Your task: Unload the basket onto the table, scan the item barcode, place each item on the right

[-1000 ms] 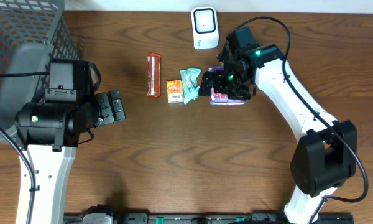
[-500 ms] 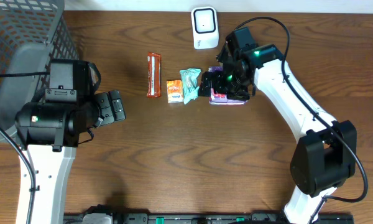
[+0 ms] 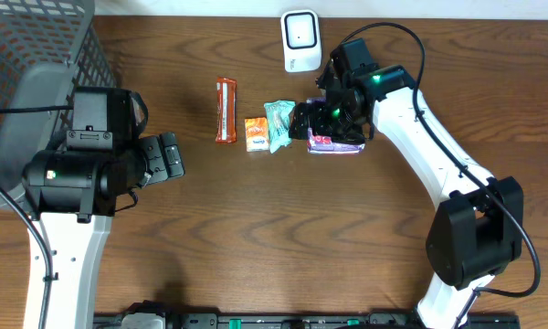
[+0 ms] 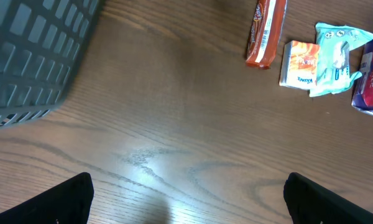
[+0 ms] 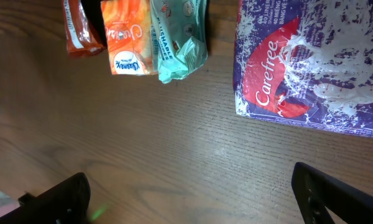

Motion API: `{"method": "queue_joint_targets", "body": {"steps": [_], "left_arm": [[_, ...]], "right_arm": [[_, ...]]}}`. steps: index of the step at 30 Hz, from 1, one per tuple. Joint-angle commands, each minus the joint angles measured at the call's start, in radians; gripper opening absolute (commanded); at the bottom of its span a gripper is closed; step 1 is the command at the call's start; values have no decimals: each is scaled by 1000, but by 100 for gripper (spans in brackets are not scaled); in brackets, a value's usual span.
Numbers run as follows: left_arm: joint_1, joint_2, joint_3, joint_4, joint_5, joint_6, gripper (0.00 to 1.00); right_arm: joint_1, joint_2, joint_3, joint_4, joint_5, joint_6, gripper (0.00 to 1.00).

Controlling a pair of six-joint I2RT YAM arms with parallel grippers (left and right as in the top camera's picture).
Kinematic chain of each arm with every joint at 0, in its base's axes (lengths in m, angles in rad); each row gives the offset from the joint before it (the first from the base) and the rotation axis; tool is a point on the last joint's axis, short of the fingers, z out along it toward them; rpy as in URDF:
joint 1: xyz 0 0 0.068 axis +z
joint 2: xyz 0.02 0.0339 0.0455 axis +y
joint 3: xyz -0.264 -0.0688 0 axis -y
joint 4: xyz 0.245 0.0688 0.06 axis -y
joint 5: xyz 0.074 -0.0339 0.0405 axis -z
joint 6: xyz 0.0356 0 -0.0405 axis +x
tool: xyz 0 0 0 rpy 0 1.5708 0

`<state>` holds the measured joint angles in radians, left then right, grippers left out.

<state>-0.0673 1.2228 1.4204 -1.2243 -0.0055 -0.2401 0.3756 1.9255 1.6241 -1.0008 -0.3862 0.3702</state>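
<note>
Overhead view: the wooden table is carrying a row of four goods below a white scanner that is standing at the far edge; from left to right a red-orange bar, an orange pack, a mint-green packet and a purple Carefree pack are lying close together, the middle two touching. The right gripper is hanging over the near-left end of the purple pack, partly hiding it, while the left gripper is sitting well apart from the row, beside a grey mesh basket at the left corner. Left wrist view: the left gripper is showing its two dark fingertips spread wide at the lower corners with only bare wood between them; the basket is filling the upper left and the four goods are lying far off at the upper right. Right wrist view: the right gripper is likewise standing with its fingertips wide apart, gripping nothing; the purple pack is lying flat just ahead of the fingers at the upper right, label upward, not between them, with the mint-green packet and orange pack to its left
</note>
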Motion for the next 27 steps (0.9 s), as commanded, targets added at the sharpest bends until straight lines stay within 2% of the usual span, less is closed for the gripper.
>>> {"method": "queue_joint_targets", "body": {"steps": [1, 14, 20, 27], "left_arm": [[1, -2, 4, -2, -2, -13, 98], [1, -2, 4, -2, -2, -13, 98], [1, -2, 4, -2, -2, -13, 98], [1, -2, 4, -2, -2, -13, 98]], "right_arm": [[8, 10, 16, 2, -8, -1, 99], [38, 10, 16, 29, -23, -2, 99], [52, 10, 16, 29, -18, -73, 99], [71, 10, 15, 29, 29, -72, 99]]}}
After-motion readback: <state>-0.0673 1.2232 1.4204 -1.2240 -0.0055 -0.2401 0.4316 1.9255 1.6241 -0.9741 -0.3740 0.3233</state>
